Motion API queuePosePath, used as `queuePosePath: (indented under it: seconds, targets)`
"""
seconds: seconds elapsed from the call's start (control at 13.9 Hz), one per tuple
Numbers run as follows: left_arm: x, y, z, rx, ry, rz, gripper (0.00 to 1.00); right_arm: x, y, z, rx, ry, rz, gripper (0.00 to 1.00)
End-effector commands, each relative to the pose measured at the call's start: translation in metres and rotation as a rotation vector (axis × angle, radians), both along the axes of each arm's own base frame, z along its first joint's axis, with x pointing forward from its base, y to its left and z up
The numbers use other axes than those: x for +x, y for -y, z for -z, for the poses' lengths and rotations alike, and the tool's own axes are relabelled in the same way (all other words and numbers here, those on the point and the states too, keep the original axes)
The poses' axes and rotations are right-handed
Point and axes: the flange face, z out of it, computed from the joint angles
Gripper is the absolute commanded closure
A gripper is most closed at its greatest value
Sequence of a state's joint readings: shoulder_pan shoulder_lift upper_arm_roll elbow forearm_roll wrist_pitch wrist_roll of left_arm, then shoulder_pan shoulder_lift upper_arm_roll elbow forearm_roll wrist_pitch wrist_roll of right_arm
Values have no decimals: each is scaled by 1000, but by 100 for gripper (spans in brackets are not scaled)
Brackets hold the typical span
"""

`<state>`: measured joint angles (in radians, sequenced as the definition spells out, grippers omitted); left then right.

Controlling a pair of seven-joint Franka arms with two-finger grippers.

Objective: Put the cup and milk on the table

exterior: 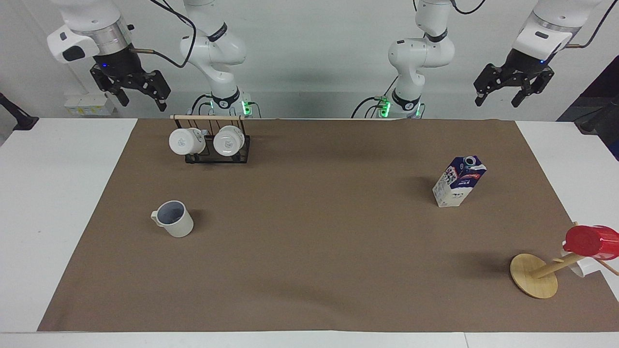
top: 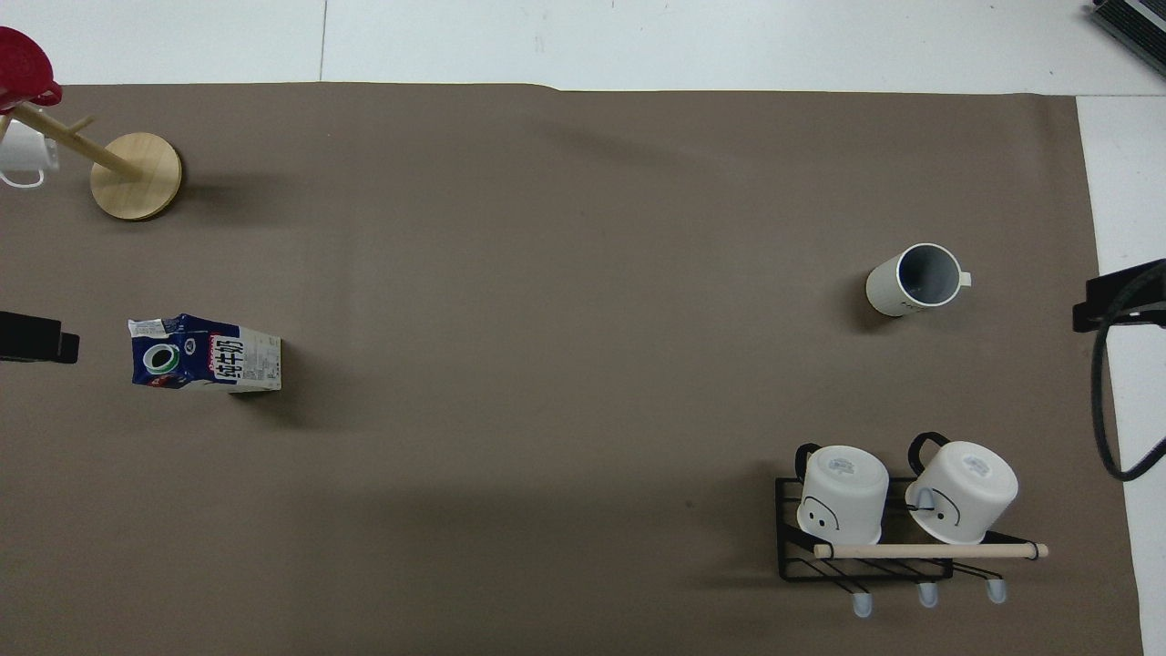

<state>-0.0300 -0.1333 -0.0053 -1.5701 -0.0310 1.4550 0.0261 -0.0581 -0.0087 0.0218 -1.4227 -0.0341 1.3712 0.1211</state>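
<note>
In the facing view, at the upper left of the frame, the right gripper [exterior: 140,94] hangs high above the table's [exterior: 63,203] back edge, its jaws spread wide and holding nothing. Below it and a little toward the centre, a black wire rack [exterior: 213,150] with a wooden rail carries two white mugs [exterior: 184,141] lying on their sides, bases facing the camera. Lower down in the left half of the frame, the cup [exterior: 174,219] stands upright on the brown sheet, handle pointing toward the frame's left edge, its grey-blue inside showing. The middle of the sheet lies bare. In the right half of the frame, at mid height, the milk [exterior: 458,181] stands upright on the sheet, its round cap on top. At the lower right, a wooden mug tree [exterior: 534,275] with a round base bears a red cup [exterior: 592,240] at the frame's edge, with another white mug partly hidden below it. At the upper right, the left gripper [exterior: 500,96] hangs high above the table's back corner, jaws wide apart and empty. Cup and milk sit well apart, each near its own end of the table.
</note>
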Motion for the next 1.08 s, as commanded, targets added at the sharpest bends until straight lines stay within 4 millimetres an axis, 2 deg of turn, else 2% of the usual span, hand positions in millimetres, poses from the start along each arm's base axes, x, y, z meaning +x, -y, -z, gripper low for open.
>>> queuePosePath:
  seconds: [0.0,0.58,1.01]
  targets:
    - [-3,-3,-5,8,-4,-13,0,-6,0,-2,17,9,-27,0]
    - [-3,-3,-5,8,-4,-13,0,-6,8,-1,16,10,-36,0]
    - [-3,-3,-5,8,-4,-13,0,2,6,-4,10,77,-41,0]
